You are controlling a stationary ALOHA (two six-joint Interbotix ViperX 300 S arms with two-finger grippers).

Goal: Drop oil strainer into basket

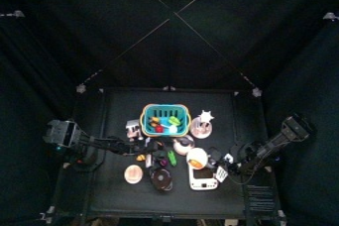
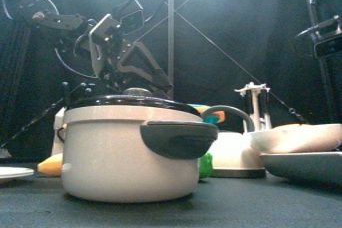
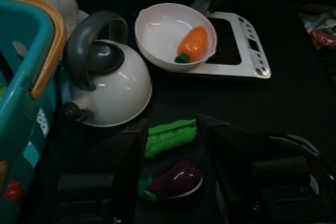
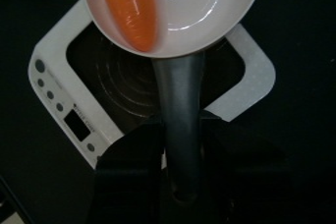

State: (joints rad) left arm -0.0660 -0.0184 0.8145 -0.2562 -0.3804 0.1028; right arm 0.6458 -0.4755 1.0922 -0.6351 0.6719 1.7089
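The oil strainer is a white bowl on a long grey handle, with an orange carrot lying in it. It sits over a white hotplate. My right gripper is shut on the strainer's handle, which runs down between the jaws. The left wrist view shows the same strainer on the hotplate. At the table's back middle stands the teal basket, with several small coloured things in it; its slotted wall is near my left gripper, which is open above a purple eggplant.
A white kettle with a grey handle stands between the basket and the strainer. A green vegetable lies by the eggplant. A large white pot with a black lid fills the front view. A plate lies at the table's front.
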